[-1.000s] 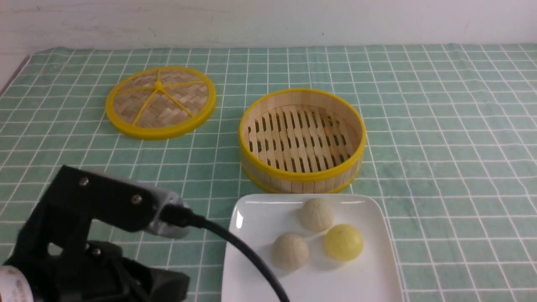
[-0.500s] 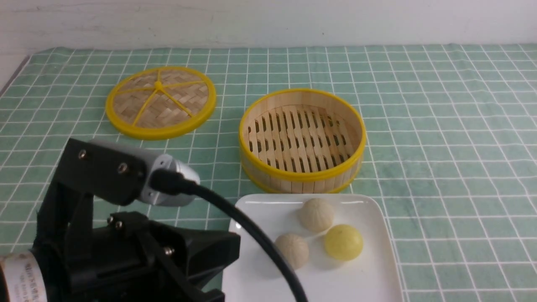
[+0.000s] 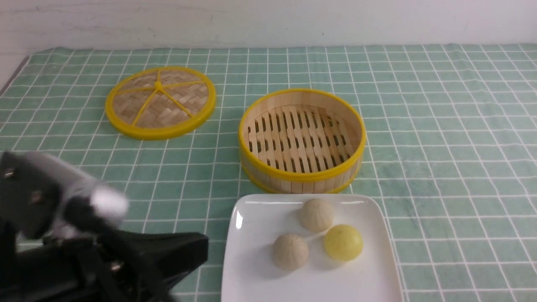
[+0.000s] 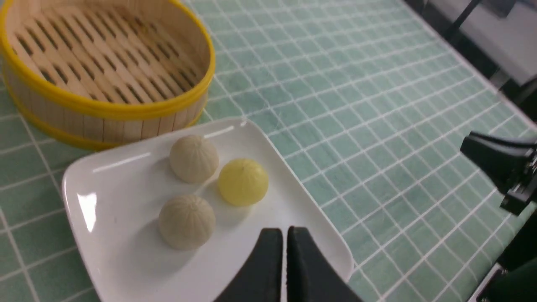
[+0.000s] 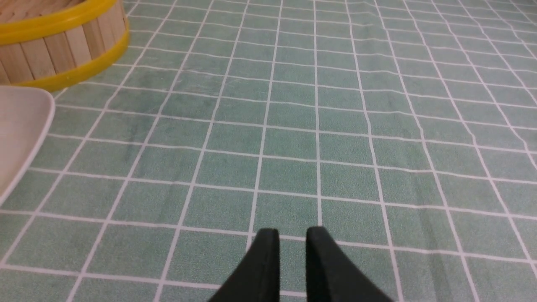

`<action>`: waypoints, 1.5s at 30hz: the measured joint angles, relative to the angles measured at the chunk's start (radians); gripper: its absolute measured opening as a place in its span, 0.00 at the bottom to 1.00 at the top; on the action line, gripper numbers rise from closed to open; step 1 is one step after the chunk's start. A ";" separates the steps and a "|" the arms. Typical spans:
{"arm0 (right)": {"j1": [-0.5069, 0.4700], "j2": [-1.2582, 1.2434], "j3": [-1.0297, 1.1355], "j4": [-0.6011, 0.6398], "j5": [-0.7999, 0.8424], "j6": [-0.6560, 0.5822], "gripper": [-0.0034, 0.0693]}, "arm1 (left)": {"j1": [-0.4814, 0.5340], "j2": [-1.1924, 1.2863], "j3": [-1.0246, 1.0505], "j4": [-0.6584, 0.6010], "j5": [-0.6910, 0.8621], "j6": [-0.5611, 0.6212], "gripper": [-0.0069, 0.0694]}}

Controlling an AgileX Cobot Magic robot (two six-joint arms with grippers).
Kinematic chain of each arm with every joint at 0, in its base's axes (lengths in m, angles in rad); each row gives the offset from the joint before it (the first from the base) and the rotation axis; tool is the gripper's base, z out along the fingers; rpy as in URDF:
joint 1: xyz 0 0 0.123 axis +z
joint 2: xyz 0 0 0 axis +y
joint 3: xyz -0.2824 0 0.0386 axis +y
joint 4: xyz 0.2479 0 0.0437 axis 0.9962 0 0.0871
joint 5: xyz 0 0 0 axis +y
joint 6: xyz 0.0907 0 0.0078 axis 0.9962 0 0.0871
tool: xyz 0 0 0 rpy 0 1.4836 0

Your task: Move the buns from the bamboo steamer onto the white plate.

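Note:
All three buns lie on the white plate (image 3: 251, 268): a cream one (image 3: 316, 214) at the back, another cream one (image 3: 290, 251) at the front left and the yellow one (image 3: 343, 242) at the front right. Just behind the plate stands the bamboo steamer (image 3: 302, 176), with nothing on its slatted floor. My left gripper (image 4: 285, 231) hovers to the left of the plate, shut and holding nothing. The left arm (image 3: 84, 260) shows as a blur at the lower left. My right gripper (image 5: 292, 233) hangs over bare cloth to the right of the plate, its fingers slightly apart and empty.
The steamer's woven lid (image 3: 160, 102) with a yellow rim lies flat at the back left. A green checked cloth (image 3: 440, 147) covers the table. In the left wrist view a black part of the other arm (image 4: 495, 161) sits off the plate's right side.
My left arm has risen a little and is blurred by motion. Its cable no longer crosses the plate. The buns, plate and steamer have not moved.

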 joint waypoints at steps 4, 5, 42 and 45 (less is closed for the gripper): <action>0.000 0.000 0.000 0.000 0.000 0.000 0.22 | 0.146 -0.169 0.124 -0.044 -0.117 0.006 0.16; 0.000 0.000 0.000 0.000 0.000 0.000 0.23 | 0.190 -0.206 0.156 -0.064 -0.141 0.018 0.16; 0.000 0.000 0.000 0.000 0.000 0.000 0.27 | 0.951 -0.582 0.569 -0.053 0.018 0.357 0.19; 0.000 0.000 0.000 0.000 0.001 0.000 0.27 | 0.951 -0.582 0.569 -0.053 0.018 0.357 0.20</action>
